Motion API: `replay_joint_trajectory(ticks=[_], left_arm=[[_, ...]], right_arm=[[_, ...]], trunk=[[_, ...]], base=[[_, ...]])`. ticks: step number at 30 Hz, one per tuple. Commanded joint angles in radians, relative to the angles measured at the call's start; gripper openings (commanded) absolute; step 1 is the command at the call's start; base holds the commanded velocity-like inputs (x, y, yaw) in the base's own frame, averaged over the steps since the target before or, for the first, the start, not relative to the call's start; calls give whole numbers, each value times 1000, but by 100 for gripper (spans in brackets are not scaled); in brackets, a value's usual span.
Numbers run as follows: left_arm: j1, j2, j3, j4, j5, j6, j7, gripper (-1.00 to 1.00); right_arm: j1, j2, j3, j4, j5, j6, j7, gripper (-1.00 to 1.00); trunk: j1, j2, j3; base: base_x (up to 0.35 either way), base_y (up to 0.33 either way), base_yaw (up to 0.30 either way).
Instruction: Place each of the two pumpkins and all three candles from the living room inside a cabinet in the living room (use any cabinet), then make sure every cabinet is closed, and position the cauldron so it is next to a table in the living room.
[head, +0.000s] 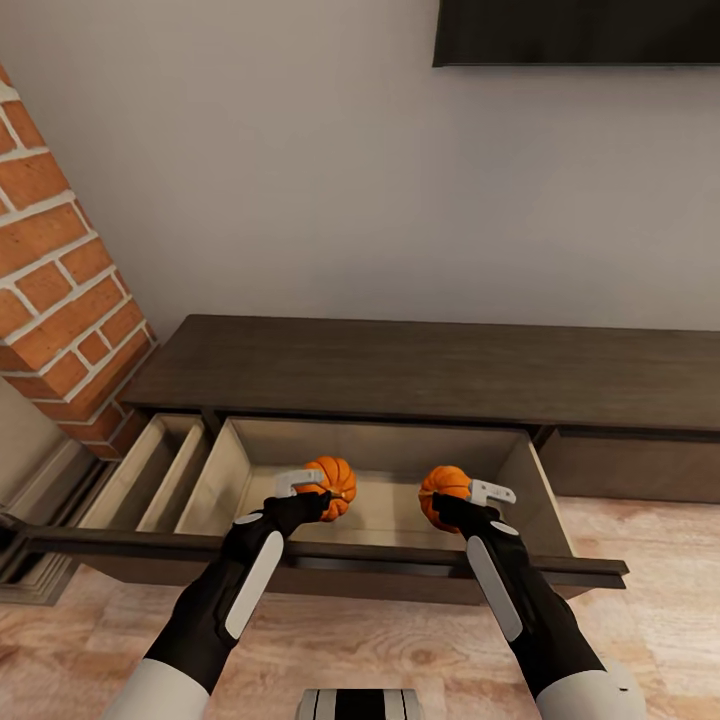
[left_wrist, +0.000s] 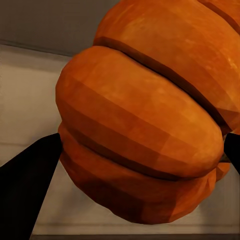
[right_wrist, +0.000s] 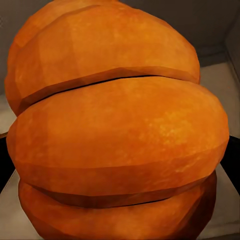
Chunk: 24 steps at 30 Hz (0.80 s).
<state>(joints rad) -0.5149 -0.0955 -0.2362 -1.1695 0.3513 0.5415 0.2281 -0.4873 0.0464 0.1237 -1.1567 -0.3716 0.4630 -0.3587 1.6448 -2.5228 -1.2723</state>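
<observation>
Across the middle of the head view runs the long dark-brown cabinet (head: 430, 372), set against a pale wall, with a brick column (head: 55, 280) at the left edge and a dark screen (head: 575, 30) at the upper right. Its wide drawer (head: 545, 500) stands pulled out toward the lower centre of the frame, pale interior showing; a narrower open compartment (head: 150, 470) sits at its left.

Over that drawer, the left gripper (head: 322, 492) is closed around 1 pumpkin (head: 335, 485), left of centre, and the right gripper (head: 450, 500) is closed around the other pumpkin (head: 445, 490), right of centre. Each wrist view shows orange ribs pressed between dark fingers (left_wrist: 27, 180).

Whether either pumpkin touches the drawer floor cannot be told. If released from above it, a round pumpkin could roll toward the drawer's front or sides. The forearms cross the drawer's front edge, so withdrawing low could snag it or nudge the drawer.

No brand, label or writing is readable anywhere.
</observation>
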Motion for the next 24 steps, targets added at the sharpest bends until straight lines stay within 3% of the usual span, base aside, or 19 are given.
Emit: replay_joint_trajectory(ticks=[1, 12, 24], left_arm=[[0, 0, -2, -2, 11, 3, 9, -100], [0, 0, -2, -1, 11, 4, 8, -100], [0, -2, -4, -2, 10, 11, 7, -100]], right_arm=[[-1, 0, 2, -1, -10, 2, -11, -100], [-1, 0, 2, -2, -10, 3, -11, -100], [-1, 0, 2, -5, -12, 20, -10, -100]], trunk=[[0, 0, -1], [0, 0, -1], [0, 0, -1]], base=[[26, 0, 0], [101, 0, 0], [10, 0, 0]])
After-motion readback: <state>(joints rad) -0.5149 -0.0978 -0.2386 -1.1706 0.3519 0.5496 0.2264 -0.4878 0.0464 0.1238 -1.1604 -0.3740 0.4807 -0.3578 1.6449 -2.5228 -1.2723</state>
